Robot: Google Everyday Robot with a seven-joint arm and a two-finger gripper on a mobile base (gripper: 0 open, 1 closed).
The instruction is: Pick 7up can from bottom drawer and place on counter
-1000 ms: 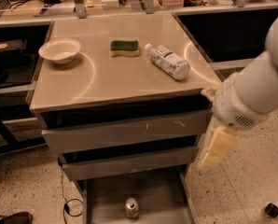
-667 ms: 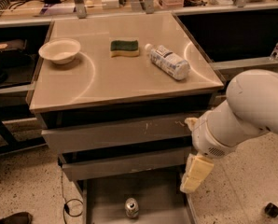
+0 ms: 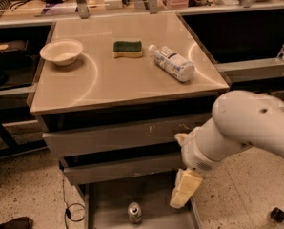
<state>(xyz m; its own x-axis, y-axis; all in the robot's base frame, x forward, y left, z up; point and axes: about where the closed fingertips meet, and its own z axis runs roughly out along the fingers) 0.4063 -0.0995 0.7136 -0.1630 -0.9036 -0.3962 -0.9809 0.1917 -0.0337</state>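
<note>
The 7up can (image 3: 135, 212) stands upright on the flat grey floor of the open bottom drawer (image 3: 108, 204), at the bottom of the camera view. My gripper (image 3: 184, 191) hangs from the white arm just right of the can and a little above it, over the drawer's right side. It holds nothing that I can see. The counter (image 3: 127, 78) is the glossy beige top of the grey cabinet above.
On the counter stand a white bowl (image 3: 61, 51), a green-and-yellow sponge (image 3: 127, 48) and a clear plastic bottle (image 3: 173, 63) lying on its side. Two scuffed drawer fronts (image 3: 113, 137) sit above the bottom drawer. A black cable (image 3: 68, 209) lies on the speckled floor at left.
My arm and gripper have swung down and to the left, from beside the cabinet's right edge toward the open bottom drawer. The can has not moved.
</note>
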